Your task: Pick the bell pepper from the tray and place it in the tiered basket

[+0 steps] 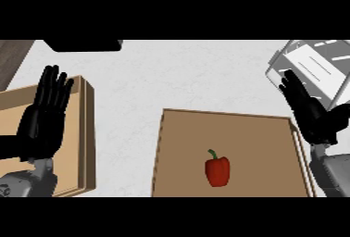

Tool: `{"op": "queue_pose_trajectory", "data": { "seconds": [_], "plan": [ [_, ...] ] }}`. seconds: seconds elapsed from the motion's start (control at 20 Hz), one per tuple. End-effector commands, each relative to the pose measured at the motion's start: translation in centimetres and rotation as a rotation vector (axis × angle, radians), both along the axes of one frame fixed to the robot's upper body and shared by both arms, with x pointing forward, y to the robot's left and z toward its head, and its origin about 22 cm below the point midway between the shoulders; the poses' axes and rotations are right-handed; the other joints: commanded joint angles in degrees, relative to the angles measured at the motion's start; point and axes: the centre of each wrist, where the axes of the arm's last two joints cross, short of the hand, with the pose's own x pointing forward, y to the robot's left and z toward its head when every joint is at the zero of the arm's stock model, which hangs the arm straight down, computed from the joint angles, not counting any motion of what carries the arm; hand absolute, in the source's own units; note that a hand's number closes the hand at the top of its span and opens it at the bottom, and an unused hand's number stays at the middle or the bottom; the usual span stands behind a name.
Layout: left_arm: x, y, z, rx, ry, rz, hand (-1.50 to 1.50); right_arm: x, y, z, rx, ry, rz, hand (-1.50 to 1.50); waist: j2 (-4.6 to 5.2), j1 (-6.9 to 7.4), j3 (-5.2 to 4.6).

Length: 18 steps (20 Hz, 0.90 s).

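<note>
The pale, speckled tabletop (pixel 171 74) fills most of the frame, with a strip of darker wood-toned surface in the upper left corner and a dark object (pixel 83 45) cut off at the top edge. On it, in the lower middle of the frame, lies the brown tray (pixel 198 134), a wide flat board with a low rim. A second wooden board or tray (pixel 78 139) sits at the left edge, partly under the left forearm. At the upper right stands the tiered basket (pixel 315 65), a light wire frame with a white shelf.

The left robot hand (pixel 42 121) rests at the left of the frame, fingers straight and spread upward, holding nothing. The right robot hand (pixel 313 115) is at the right, just below the basket and above the tray's right rim, fingers straight and together, also empty.

The bell pepper (pixel 217 170) lies on the tray, below its centre, its long axis running up-down in the frame with the green stem pointing up. It lies down and to the left of the right robot hand, which looks the nearer of the two and sits between pepper and basket, so that hand seems best placed for the pick.
</note>
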Motion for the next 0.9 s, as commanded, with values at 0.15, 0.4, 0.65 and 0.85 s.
{"op": "queue_pose_trajectory", "data": {
  "seconds": [0.15,0.4,0.65,0.85],
  "plan": [
    [0.3,-2.3,-2.0,0.148,0.057,-0.002,0.0,1.0,2.0,3.3,0.341,-0.262,0.197,1.5,-1.22,-0.28,-0.32],
    [0.3,-2.4,-4.9,0.224,0.138,-0.038,0.0,-1.0,0.2,-2.3,0.505,-0.102,0.082,-1.5,-0.84,0.04,-0.45],
    [0.6,-4.5,-3.8,0.213,0.14,-0.011,0.0,-3.5,0.9,-2.3,0.744,-0.136,0.49,-1.5,-1.32,-0.63,-0.4],
    [-2.3,-4.8,-4.9,0.19,0.174,-0.044,0.0,-5.9,-4.4,0.3,0.555,-0.185,0.572,-1.5,-1.55,0.17,-0.5]
  ]
}}
